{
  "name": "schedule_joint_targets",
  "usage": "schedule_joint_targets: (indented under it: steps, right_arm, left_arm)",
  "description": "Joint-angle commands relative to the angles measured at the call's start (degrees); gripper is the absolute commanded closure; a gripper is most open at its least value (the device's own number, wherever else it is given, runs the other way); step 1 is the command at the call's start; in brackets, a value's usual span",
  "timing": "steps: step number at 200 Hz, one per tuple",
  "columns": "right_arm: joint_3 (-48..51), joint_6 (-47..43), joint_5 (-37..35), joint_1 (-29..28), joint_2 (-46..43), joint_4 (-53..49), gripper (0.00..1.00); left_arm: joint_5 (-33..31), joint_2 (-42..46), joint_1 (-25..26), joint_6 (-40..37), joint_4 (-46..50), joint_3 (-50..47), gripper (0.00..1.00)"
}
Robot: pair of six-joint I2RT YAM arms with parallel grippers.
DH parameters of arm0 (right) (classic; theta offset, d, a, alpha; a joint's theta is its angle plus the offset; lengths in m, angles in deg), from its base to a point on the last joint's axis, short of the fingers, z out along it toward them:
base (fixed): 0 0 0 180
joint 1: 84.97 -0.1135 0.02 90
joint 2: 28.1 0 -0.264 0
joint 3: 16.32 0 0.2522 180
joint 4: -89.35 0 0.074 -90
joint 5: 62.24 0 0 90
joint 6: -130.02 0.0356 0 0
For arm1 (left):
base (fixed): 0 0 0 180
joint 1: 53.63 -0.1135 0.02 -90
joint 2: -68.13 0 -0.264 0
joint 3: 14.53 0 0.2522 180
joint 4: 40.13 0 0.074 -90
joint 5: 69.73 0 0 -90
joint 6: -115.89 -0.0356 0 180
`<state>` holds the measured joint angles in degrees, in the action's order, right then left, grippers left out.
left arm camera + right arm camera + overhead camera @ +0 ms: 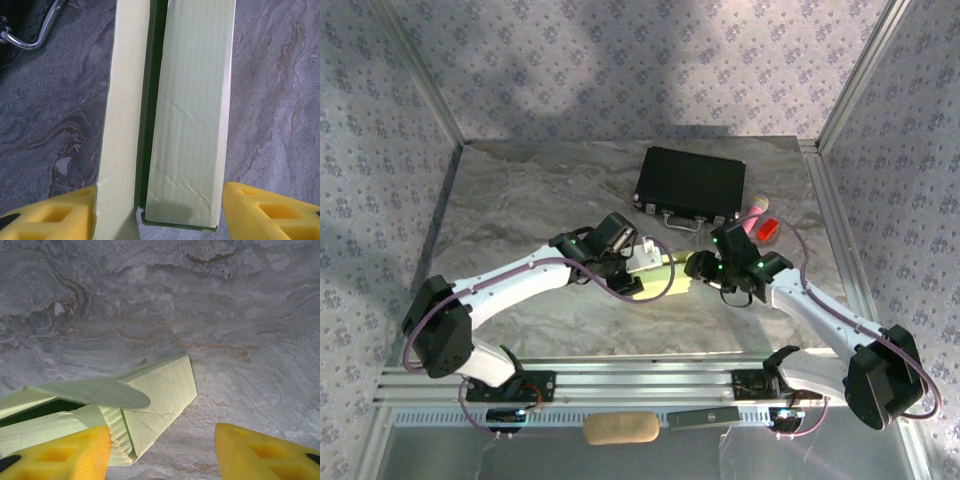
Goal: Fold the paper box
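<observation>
Though nearly closed, paper box (192, 115) pale yellow-green, creased, dark seam gaping

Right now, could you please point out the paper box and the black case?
paper box (192, 115): left wrist view, its wide top panel.
black case (692, 183): top external view, middle of its lid.

Case (691, 186) behind paper box (655, 285) (front free)
</observation>
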<state>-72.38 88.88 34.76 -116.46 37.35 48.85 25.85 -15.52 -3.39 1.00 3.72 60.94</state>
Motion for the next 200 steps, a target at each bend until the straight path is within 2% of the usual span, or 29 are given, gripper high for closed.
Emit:
schedule_joint_targets:
  steps: [1, 66, 147, 175, 200]
  right_arm:
    - [-0.46, 0.75, -1.57, -0.59, 1.04, 0.34, 0.46]
    - [0.86, 1.04, -2.87, -1.25, 1.16, -0.29, 0.61]
    - [2.32, 0.92, -4.54, -1.85, 2.07, -1.31, 0.73]
    - [0.63, 0.95, -5.23, -2.10, 0.90, -3.01, 0.81]
    - [-1.53, -0.08, -5.94, -2.38, -0.31, -5.25, 0.82]
  left_arm:
    - [1.13, 0.07, -0.32, 2.01, -1.23, 0.07, 0.41]
    - [0.30, -2.48, 0.56, 2.21, -2.07, 0.06, 0.45]
    - [-2.18, -3.69, 1.81, 2.30, -2.31, 0.42, 0.50]
    - [-3.66, -3.54, 2.69, 2.47, -2.31, 0.43, 0.50]
    - [-4.89, -3.02, 3.76, 2.73, -2.58, 0.13, 0.47]
